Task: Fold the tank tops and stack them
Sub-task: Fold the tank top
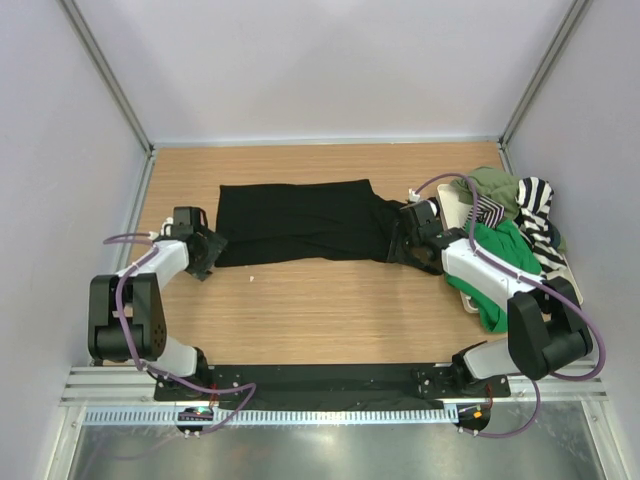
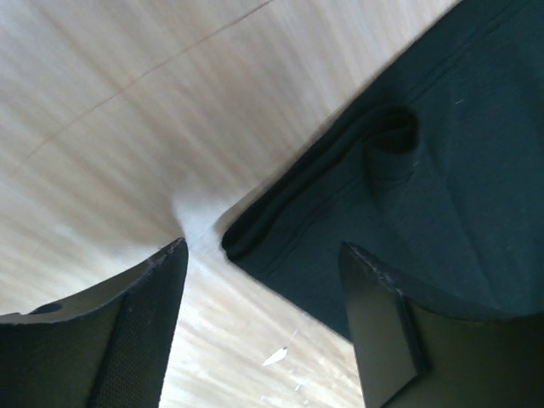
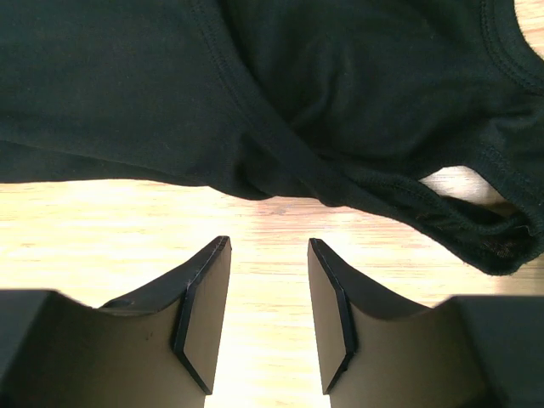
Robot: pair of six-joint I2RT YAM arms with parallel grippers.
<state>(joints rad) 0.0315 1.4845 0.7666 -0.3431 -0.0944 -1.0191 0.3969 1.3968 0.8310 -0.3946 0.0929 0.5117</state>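
A black tank top (image 1: 300, 220) lies spread flat across the middle of the wooden table. My left gripper (image 1: 205, 252) is open at its near left corner; in the left wrist view that hemmed corner (image 2: 255, 229) lies between the open fingers, just ahead of the tips. My right gripper (image 1: 415, 245) is open at the top's right end, over the straps; in the right wrist view the black cloth and a strap (image 3: 442, 212) lie just beyond the empty fingertips. A bright green tank top (image 1: 500, 262), an olive one (image 1: 495, 185) and a striped one (image 1: 540, 215) are piled at the right.
The pile rests on a white tray (image 1: 462, 298) at the right edge, beside my right arm. A small white scrap (image 1: 253, 278) lies on the wood below the black top. Grey walls close in the table at left, back and right.
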